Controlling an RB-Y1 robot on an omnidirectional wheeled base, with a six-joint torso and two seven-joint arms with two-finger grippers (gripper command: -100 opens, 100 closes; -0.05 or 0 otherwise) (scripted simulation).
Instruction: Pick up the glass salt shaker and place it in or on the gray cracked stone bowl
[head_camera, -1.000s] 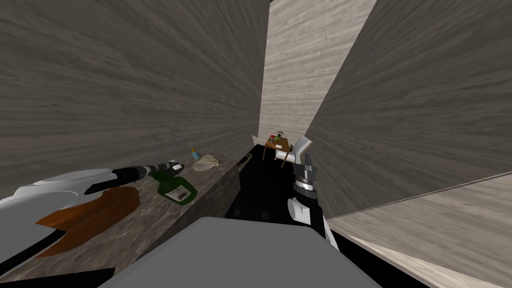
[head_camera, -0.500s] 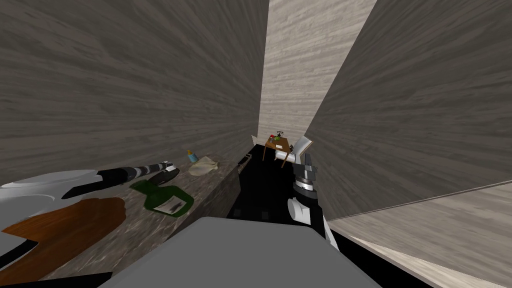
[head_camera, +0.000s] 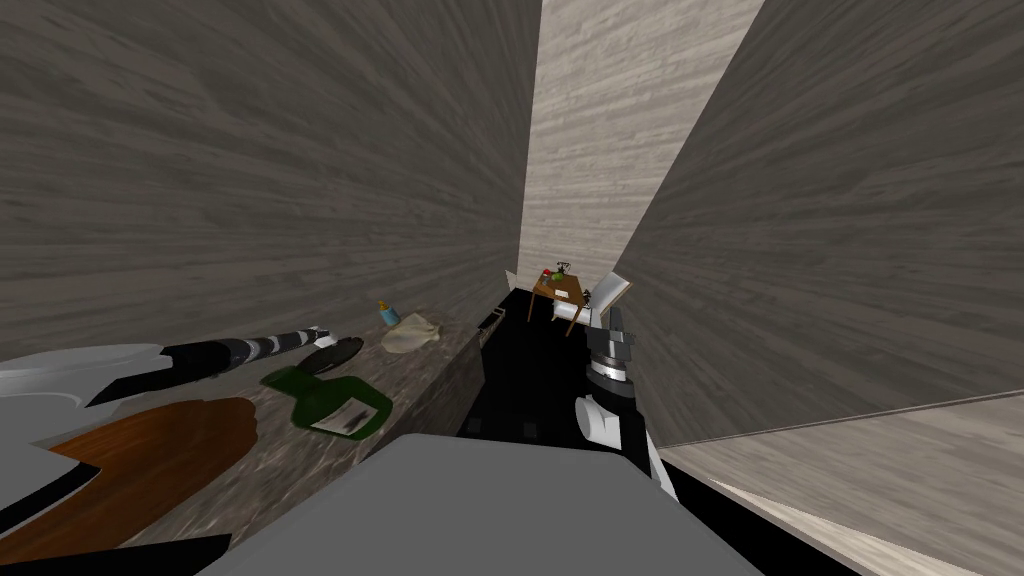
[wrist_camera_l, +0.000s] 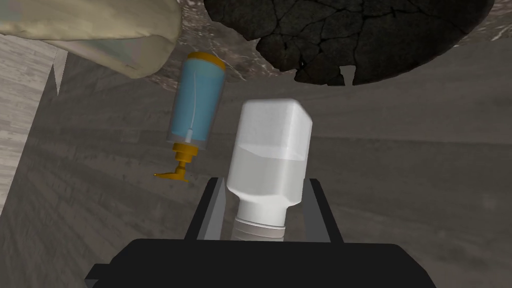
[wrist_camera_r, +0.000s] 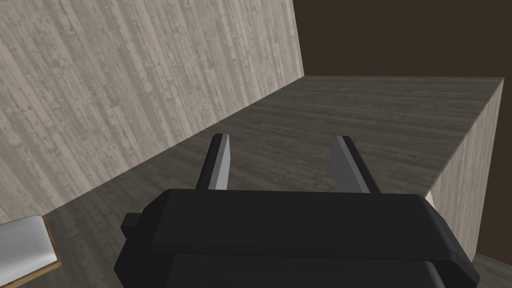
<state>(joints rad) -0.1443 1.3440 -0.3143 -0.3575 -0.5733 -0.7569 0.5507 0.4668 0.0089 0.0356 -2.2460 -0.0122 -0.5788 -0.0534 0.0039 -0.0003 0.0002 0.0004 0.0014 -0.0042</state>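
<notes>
My left gripper (wrist_camera_l: 265, 189) is shut on the salt shaker (wrist_camera_l: 270, 150), a clear squarish jar half full of white salt, with its ribbed cap towards the gripper body. Just beyond the shaker's far end lies the dark cracked bowl (wrist_camera_l: 350, 35) on the mottled stone counter (head_camera: 420, 385). In the head view the left gripper (head_camera: 318, 333) hovers at the near-wall edge of the bowl (head_camera: 338, 352). My right gripper (wrist_camera_r: 281, 140) is open and holds nothing; it hangs over the black area (head_camera: 520, 380) right of the counter.
A blue pump bottle (wrist_camera_l: 197, 107) and a crumpled beige cloth (wrist_camera_l: 90, 30) sit close beyond the shaker. A green bottle (head_camera: 325, 400) lies on the counter by a brown cutting board (head_camera: 150, 465). A small wooden table (head_camera: 558, 290) stands far off.
My left hand with the shaker has slid left along the counter, and the dark bowl now shows beside its tip. The near counter things shifted with my view. The right arm is unmoved.
</notes>
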